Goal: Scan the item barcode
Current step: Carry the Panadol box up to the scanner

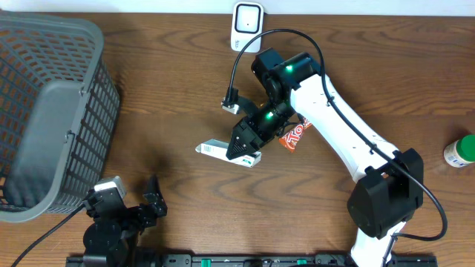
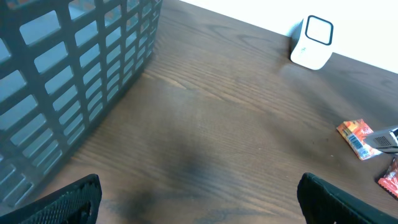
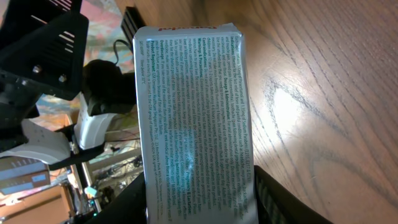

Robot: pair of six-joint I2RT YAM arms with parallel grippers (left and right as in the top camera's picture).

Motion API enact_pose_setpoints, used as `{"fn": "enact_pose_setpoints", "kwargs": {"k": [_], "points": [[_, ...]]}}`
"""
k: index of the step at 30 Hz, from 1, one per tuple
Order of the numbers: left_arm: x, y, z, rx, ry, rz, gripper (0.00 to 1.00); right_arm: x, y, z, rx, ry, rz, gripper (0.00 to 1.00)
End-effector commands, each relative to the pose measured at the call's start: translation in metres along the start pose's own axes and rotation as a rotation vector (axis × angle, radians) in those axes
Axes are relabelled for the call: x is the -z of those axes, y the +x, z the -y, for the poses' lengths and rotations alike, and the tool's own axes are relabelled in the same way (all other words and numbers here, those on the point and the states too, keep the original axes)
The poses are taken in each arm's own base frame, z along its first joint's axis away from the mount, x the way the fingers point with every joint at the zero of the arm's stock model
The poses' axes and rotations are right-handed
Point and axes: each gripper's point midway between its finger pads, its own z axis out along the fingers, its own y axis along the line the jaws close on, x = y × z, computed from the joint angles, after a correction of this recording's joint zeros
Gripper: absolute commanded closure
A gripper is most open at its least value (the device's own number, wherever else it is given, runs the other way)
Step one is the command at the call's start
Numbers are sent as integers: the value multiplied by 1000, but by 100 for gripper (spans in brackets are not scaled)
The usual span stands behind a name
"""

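Observation:
A white carton (image 1: 214,149) covered in small print hangs low over the middle of the table, with my right gripper (image 1: 243,147) shut on its end. In the right wrist view the carton (image 3: 193,106) fills the centre, printed face toward the camera, and the gripper (image 3: 199,183) has one dark finger pressed on each long side. I see no barcode on that face. The white scanner (image 1: 247,26) stands at the table's far edge, well beyond the carton; it also shows as the scanner (image 2: 313,42). My left gripper (image 1: 148,204) rests open and empty at the near left, seen wide apart in its own view (image 2: 199,190).
A grey mesh basket (image 1: 52,111) takes up the left side, basket wall (image 2: 62,81). An orange-red snack packet (image 1: 295,136) lies beside the right arm, packet (image 2: 357,138). A green-capped bottle (image 1: 460,151) stands at the right edge.

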Motion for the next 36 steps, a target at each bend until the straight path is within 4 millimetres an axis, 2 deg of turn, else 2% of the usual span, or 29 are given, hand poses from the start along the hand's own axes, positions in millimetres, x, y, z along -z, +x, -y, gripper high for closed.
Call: {"fn": "enact_pose_setpoints", "kwargs": {"k": [1,7,15,21,25,28,33,36], "points": [[0,1,2,-15,12,-4,2,10,-5,-14,52,-35,41,57],[0,1,2,-15,12,-4,2,15,-8,-21,77,-96,71,60],[0,1,2,-15,12,-4,2,22,-11,-20,67,-116,97,64],[0,1,2,-15,12,-4,2,30,-21,-18,82,-141,150,64],[0,1,2,-15,12,-4,2,43,-34,-20,123,-192,226,62],[0,1,2,-15,12,-4,2,51,-47,-9,146,-156,279,64],[0,1,2,-15,12,-4,2,70,-80,38,154,79,394,64],[0,1,2,-15,12,-4,2,81,-96,50,196,160,455,62]]}}
